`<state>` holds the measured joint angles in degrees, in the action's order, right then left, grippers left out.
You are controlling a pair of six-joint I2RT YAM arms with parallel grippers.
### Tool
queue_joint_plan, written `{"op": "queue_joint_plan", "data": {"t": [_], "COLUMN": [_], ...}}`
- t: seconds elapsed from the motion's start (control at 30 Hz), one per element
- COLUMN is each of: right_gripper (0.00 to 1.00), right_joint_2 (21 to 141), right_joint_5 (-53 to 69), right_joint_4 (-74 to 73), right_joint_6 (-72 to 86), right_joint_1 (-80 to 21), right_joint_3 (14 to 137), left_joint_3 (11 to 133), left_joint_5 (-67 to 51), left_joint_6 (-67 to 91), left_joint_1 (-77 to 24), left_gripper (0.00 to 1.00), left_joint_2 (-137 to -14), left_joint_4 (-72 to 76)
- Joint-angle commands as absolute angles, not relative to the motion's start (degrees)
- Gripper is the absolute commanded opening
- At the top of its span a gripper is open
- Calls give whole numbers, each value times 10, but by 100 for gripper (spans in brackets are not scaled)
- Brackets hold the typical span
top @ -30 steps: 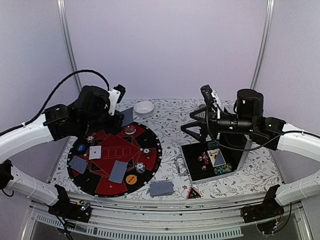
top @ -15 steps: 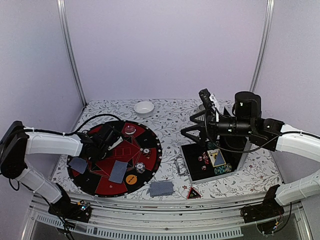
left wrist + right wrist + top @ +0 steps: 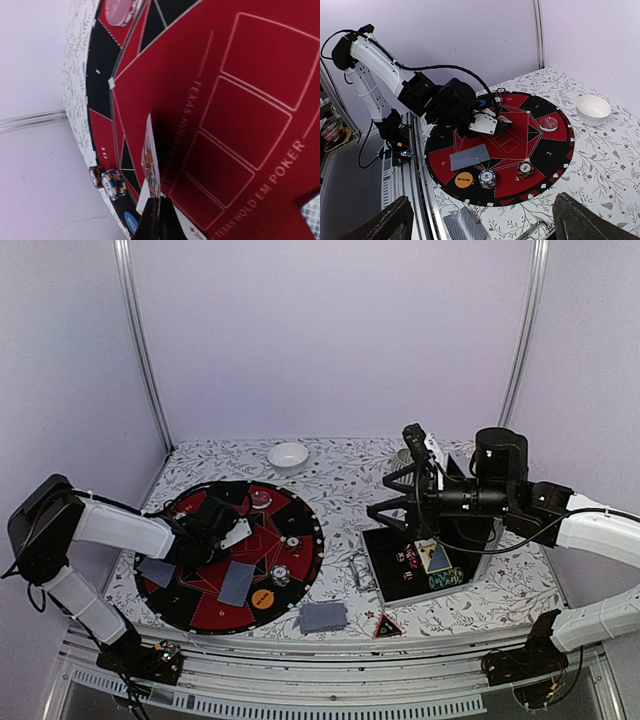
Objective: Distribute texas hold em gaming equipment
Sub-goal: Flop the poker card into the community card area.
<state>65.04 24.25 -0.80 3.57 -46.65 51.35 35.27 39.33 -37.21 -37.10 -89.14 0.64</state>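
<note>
My left jaws pinch a playing card [image 3: 149,161] edge-on above the red mat [image 3: 250,75], its rim well off. My right jaws hang spread wide, the mat's near edge ahead.

Card [image 3: 150,165] edge-on, face unreadable; blue button disc [image 3: 131,222] cut by bottom edge; left gripper [image 3: 159,210] mostly off-frame.

Robot test cell, laboratory setting. Plain lilac wall panels [image 3: 330,340] close booth on three sides; aluminium posts [image 3: 140,350] at rear corners. Left arm [image 3: 115,525] and right arm [image 3: 600,535], white links with black joints, rise from metal rail [image 3: 330,665] along near edge of floral-covered desk [image 3: 340,475].
</note>
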Motion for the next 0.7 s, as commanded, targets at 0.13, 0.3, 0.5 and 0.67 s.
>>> {"op": "queue_joint_plan", "data": {"t": [0.13, 0.3, 0.5, 0.67], "right_gripper": [99, 99, 99, 99], "right_joint_2": [611, 608, 611, 610], "right_joint_5": [237, 236, 237, 237], "right_joint_4": [0, 0, 0, 0], "right_joint_6": [24, 27, 28, 28], "right_joint_1": [-460, -460, -460, -460], "right_joint_3": [488, 489, 493, 493], "left_joint_3": [399, 407, 425, 418], "left_joint_5": [296, 281, 257, 240], "left_joint_6": [-292, -275, -248, -251], "left_joint_1": [-368, -367, -359, -349], "left_gripper": [0, 0, 0, 0], "left_joint_2": [-944, -953, -963, -970], "left_joint_4": [-115, -153, -192, -206]}}
